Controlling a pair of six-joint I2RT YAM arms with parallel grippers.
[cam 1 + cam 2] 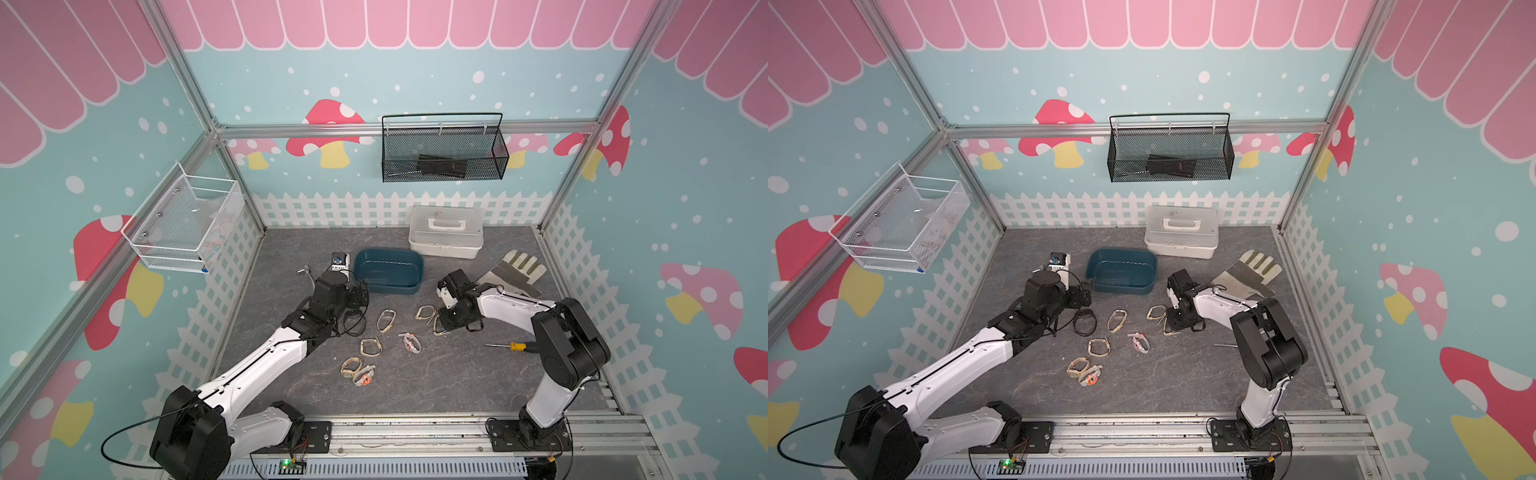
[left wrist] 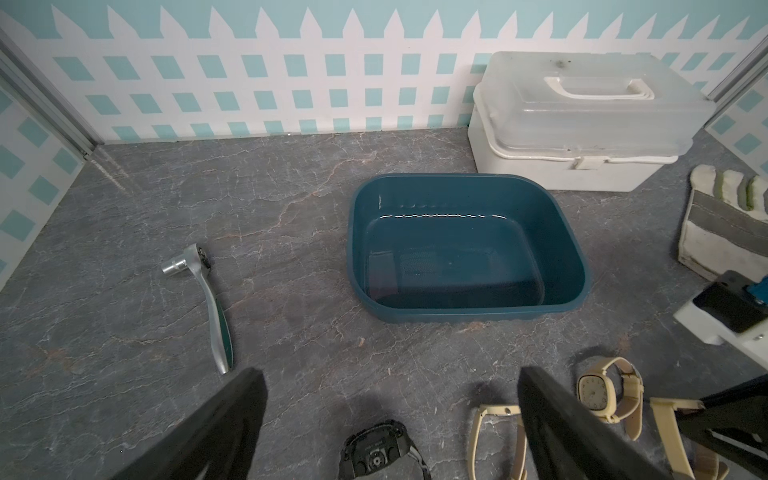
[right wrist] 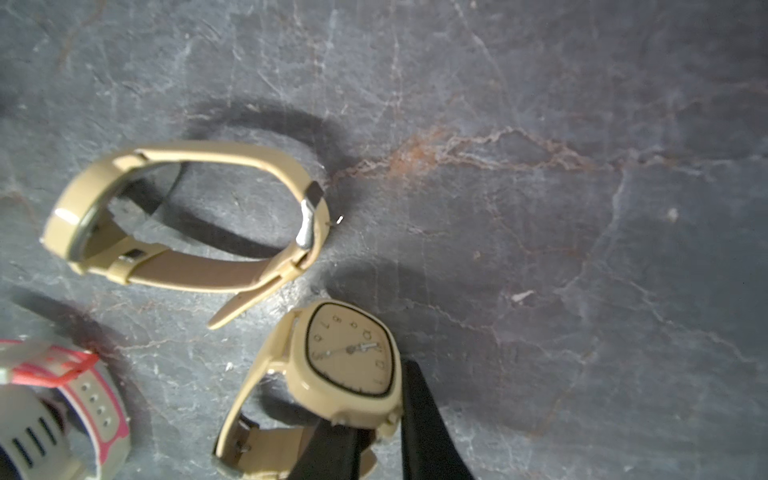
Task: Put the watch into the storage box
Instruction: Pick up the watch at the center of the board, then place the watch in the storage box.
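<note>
The storage box (image 1: 390,251) (image 1: 1121,251) (image 2: 457,199), a dark teal tub, stands open and empty at mid-table. Several watches lie in front of it. My right gripper (image 1: 444,327) (image 1: 1173,324) (image 3: 376,415) is down at the table, shut on a beige square-faced watch (image 3: 349,357) (image 1: 437,326); its fingers (image 3: 419,415) pinch the case edge and the watch is tilted. A second beige watch (image 3: 187,216) lies just beside it. My left gripper (image 1: 356,300) (image 2: 390,411) hangs open above a black watch (image 2: 380,451) (image 1: 1084,322), touching nothing.
A white lidded case (image 1: 446,230) stands behind the box and a work glove (image 1: 515,270) lies to its right. A ratchet wrench (image 2: 208,303) lies left of the box, a screwdriver (image 1: 511,346) near the right arm. Mesh baskets (image 1: 442,149) hang on the walls.
</note>
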